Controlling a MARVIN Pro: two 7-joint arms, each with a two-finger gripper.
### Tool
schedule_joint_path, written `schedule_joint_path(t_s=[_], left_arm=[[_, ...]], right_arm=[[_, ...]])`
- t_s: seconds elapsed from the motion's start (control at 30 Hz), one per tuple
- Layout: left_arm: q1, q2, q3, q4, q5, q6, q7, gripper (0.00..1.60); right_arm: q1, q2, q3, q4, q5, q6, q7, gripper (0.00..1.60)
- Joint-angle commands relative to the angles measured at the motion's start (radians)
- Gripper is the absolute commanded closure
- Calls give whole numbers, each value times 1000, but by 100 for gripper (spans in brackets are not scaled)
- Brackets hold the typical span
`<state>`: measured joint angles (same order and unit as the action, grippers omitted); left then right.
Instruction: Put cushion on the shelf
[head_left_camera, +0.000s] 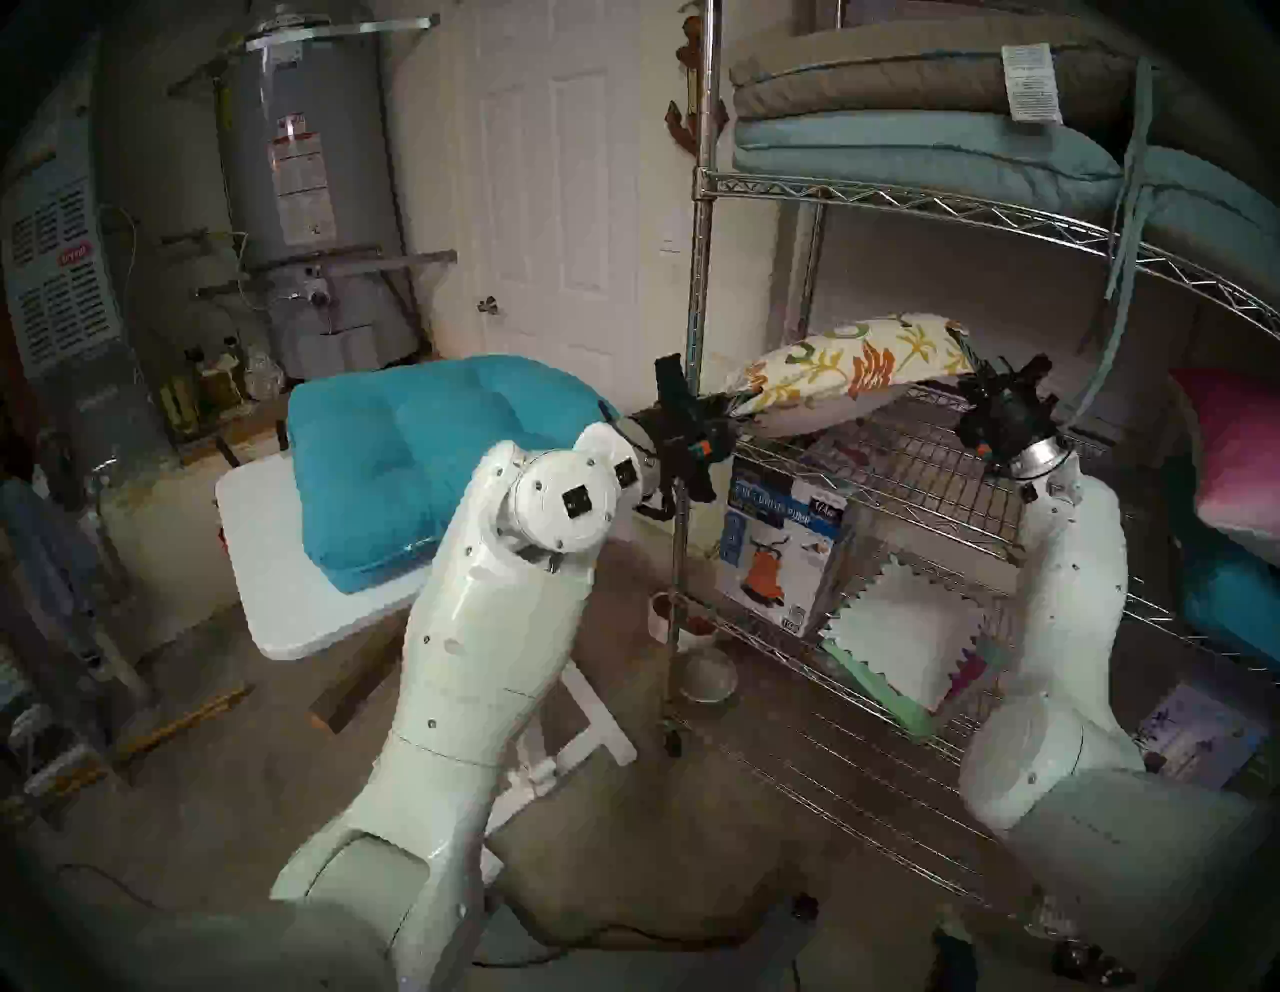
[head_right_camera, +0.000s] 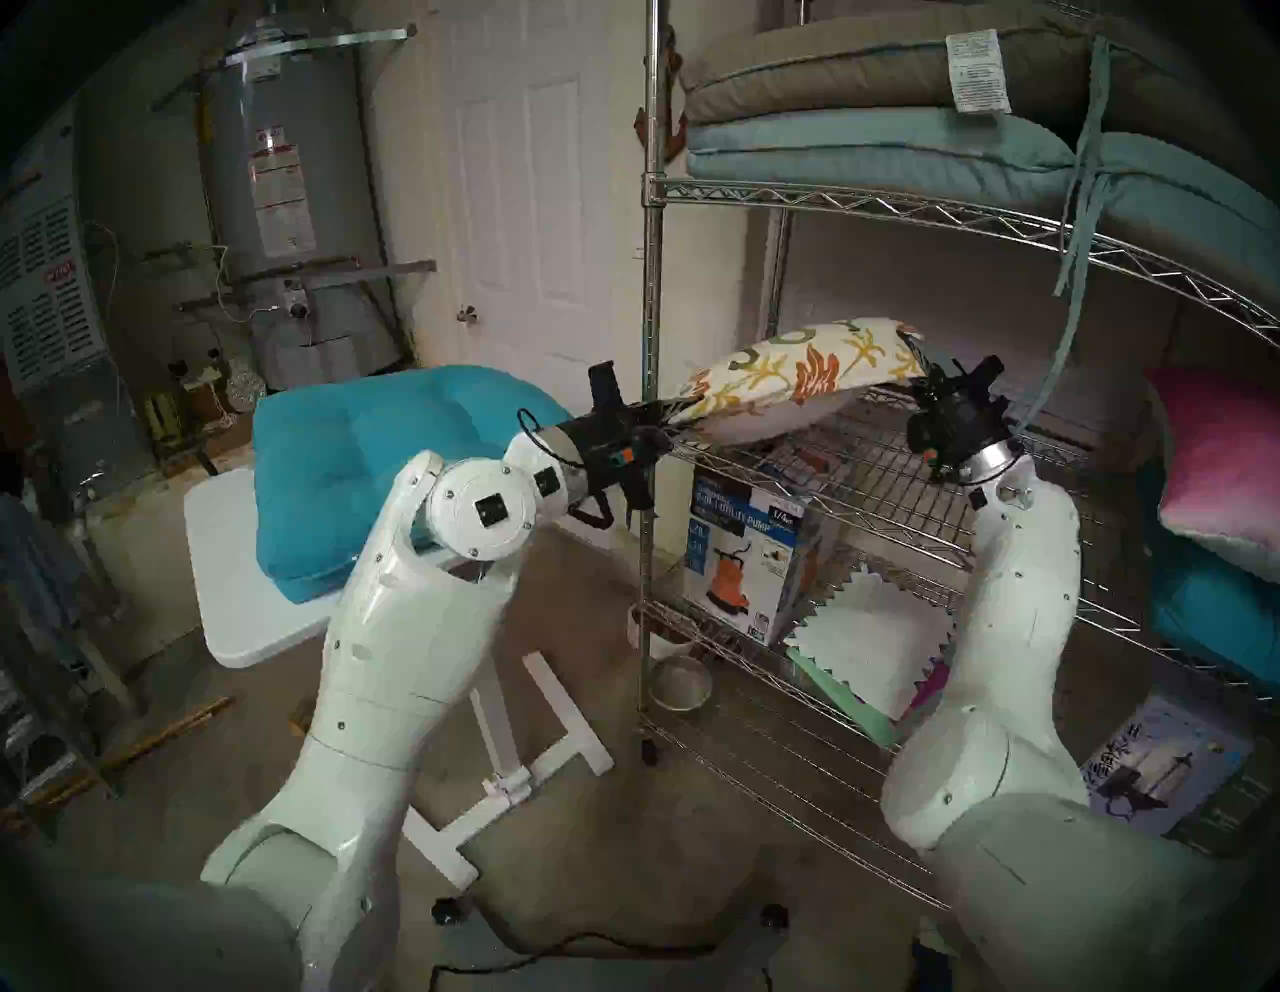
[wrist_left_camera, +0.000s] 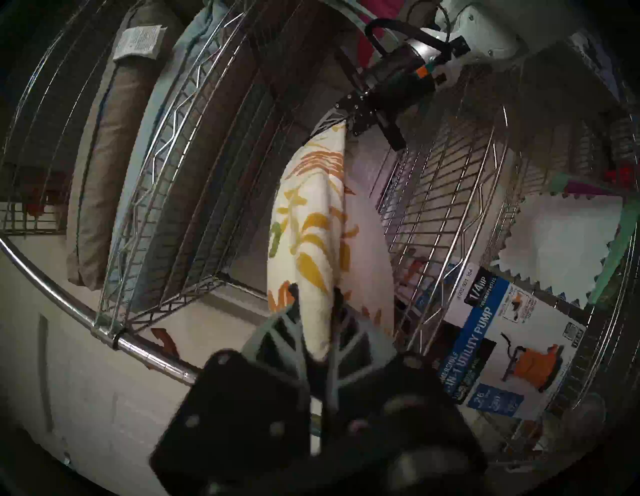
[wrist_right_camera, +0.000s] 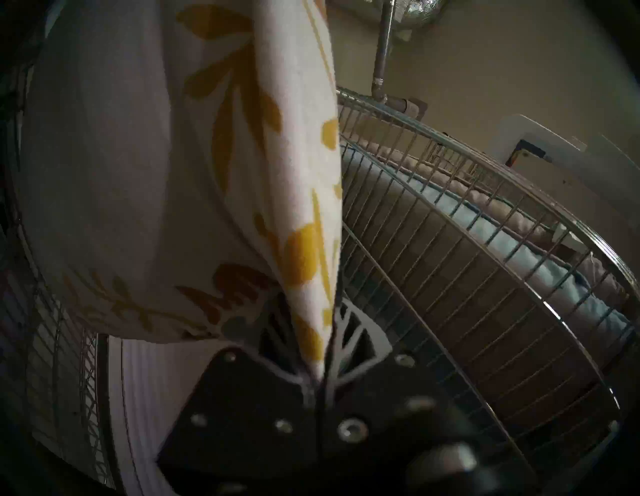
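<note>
The cushion (head_left_camera: 845, 367), cream with orange, yellow and green leaf print, hangs stretched between my two grippers, just over the middle tier of the chrome wire shelf (head_left_camera: 900, 478). My left gripper (head_left_camera: 727, 410) is shut on its left corner, beside the shelf's front post. My right gripper (head_left_camera: 973, 367) is shut on its right corner, inside the rack. The left wrist view shows the cushion (wrist_left_camera: 311, 225) pinched in the left gripper (wrist_left_camera: 315, 304). In the right wrist view the cushion (wrist_right_camera: 156, 173) is pinched in the right gripper (wrist_right_camera: 313, 318). Whether its sagging underside touches the wires I cannot tell.
Stacked tan and pale blue seat cushions (head_left_camera: 900, 131) fill the tier above. A pump box (head_left_camera: 776, 547) and foam mats (head_left_camera: 907, 644) sit on the tier below. A pink pillow (head_left_camera: 1233, 450) lies at right. A teal tufted cushion (head_left_camera: 388, 457) rests on the white table (head_left_camera: 277, 589) at left.
</note>
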<state>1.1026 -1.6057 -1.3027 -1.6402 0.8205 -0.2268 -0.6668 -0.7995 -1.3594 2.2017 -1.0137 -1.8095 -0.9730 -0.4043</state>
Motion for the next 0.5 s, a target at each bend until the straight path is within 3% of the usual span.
schedule_joint_path(t_s=[0.0, 0.47], left_arm=[[-38, 31, -57, 31, 11, 10, 16, 160], [-107, 3, -3, 128, 17, -8, 21, 160]], right_arm=[[108, 107, 103, -1, 22, 24, 4, 160], [142, 120, 172, 63, -14, 29, 48, 160]])
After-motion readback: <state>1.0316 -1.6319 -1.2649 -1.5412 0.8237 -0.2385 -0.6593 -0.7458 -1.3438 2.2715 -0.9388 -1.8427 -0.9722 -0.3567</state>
